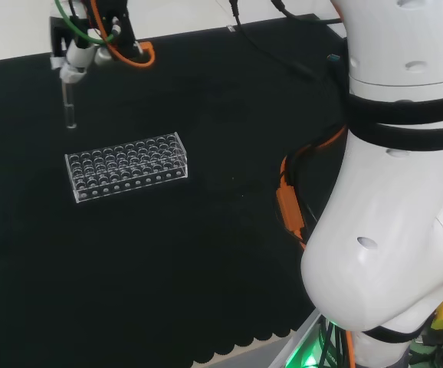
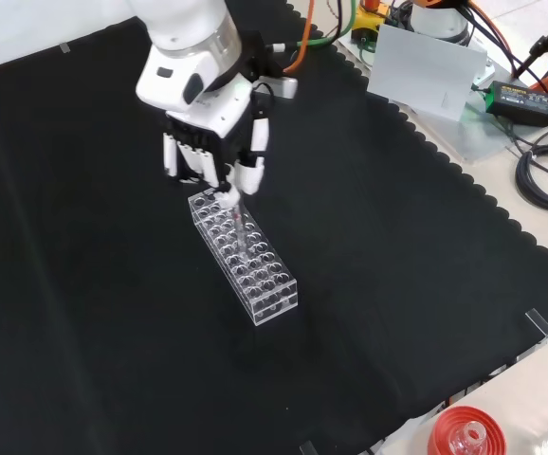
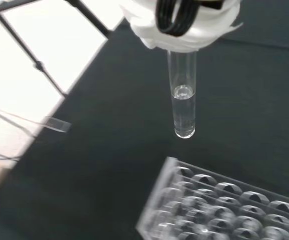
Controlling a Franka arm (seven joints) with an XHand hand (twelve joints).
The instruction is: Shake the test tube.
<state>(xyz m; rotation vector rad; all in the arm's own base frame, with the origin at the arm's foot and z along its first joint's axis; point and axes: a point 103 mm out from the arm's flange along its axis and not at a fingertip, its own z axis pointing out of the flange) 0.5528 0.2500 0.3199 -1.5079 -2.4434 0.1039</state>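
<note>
White arm links (image 1: 390,230), black straps, orange cable (image 1: 290,207); black-and-white robot hand (image 2: 212,142).

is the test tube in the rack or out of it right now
Out. The hand holds the test tube upright by its top, its rounded bottom hanging clear above the clear rack. A little clear liquid sits in its lower part.

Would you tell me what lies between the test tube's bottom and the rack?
Nothing: in the wrist view, bare black cloth separates the test tube from the rack.

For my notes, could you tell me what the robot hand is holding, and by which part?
The robot hand pinches a test tube by its upper end; its liquid-filled bottom hangs free above the rack.
</note>
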